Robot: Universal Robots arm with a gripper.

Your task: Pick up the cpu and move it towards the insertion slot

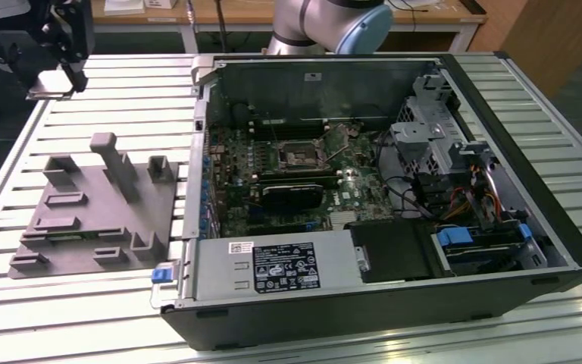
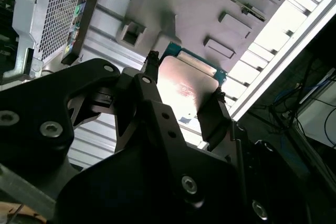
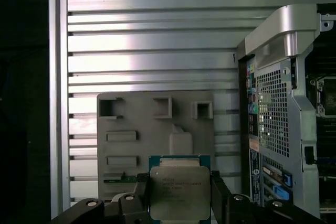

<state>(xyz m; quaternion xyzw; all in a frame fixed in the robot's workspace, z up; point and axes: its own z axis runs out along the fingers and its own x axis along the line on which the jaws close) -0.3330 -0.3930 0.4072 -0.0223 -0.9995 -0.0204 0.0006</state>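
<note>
While the gripper clamped the cpu from two sides, its black fingers pressed against opposite edges of the chip, low in the centre of the first wrist view. The cpu sat squarely between them, its silver-grey metal lid facing the camera with a thin green-blue rim showing round it. In the second wrist view the same chip appeared as a bright tilted plate at mid-frame, held by the gripper between one finger at its upper-left edge and another at its lower-right edge, with the dark gripper body filling the lower half of the frame.

Beyond the held chip lay the grey plastic fixture, a flat plate with raised blocks and pockets, resting on the ribbed aluminium table. The cpu was lifted clear above it.

In the exterior view the gripper hung at the upper left of the frame, above the table's far corner, with the fixture below it at centre left. The open computer case took up the middle and right of that frame. Inside, on the green motherboard, the insertion slot sat just above centre, a square metal-framed socket with a dark middle, well apart from the gripper and the chip.
</note>
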